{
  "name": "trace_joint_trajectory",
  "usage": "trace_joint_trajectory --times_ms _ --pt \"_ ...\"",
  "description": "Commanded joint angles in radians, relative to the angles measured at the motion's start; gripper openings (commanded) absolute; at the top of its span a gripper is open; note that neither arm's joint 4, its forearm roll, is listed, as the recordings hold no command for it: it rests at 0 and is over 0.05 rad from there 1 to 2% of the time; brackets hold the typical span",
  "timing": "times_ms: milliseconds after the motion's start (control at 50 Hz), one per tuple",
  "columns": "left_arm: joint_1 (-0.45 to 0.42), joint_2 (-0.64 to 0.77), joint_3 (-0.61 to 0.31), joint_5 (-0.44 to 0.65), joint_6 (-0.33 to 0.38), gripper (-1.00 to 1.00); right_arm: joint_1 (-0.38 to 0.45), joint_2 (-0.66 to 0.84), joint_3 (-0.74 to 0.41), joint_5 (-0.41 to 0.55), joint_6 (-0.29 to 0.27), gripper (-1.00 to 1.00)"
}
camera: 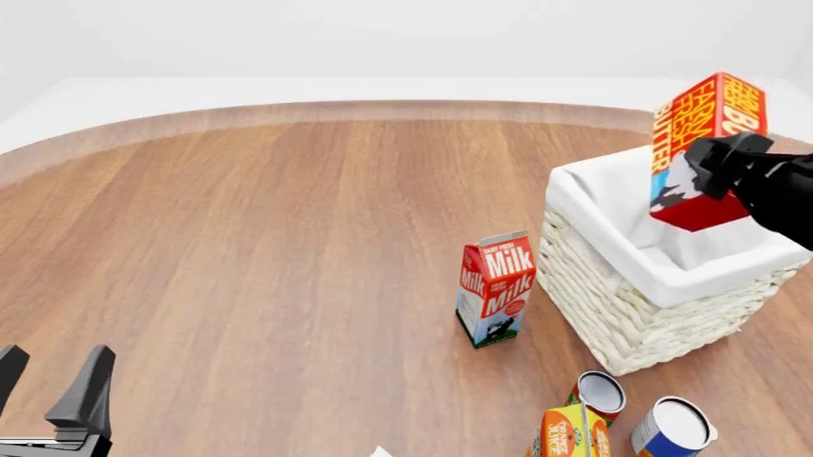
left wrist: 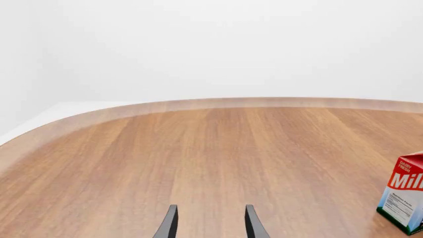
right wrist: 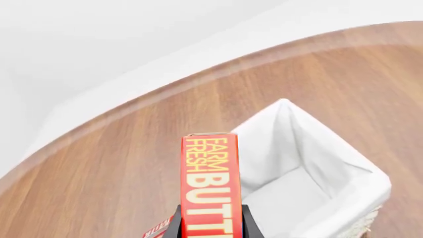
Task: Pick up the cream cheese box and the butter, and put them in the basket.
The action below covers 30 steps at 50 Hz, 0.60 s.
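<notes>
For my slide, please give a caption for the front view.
Right tool holds the butter above the basket.

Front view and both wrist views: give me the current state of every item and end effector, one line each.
butter: held in the air over the basket, tilted.
basket: upright on the table, nothing visible inside.
Milk carton: standing upright, left of the basket.
right end effector: shut on the butter.
left end effector: open, holding nothing.
two cans: upright, near edge.
orange-yellow carton: near edge, partly cut off.
</notes>
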Motion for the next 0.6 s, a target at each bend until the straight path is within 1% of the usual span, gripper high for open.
trace_joint_trajectory --times_ms 20,240,600 --pt "0.000 0.000 0.000 0.000 0.000 1.00 -0.028 0.001 0.014 -0.041 0.031 -1.00" --pt "0.000 0.000 0.000 0.000 0.000 1.00 -0.038 -0.003 0.026 -0.044 0.042 -1.00" --pt "0.000 0.000 0.000 0.000 0.000 1.00 -0.039 0.020 0.054 -0.085 0.058 -1.00"
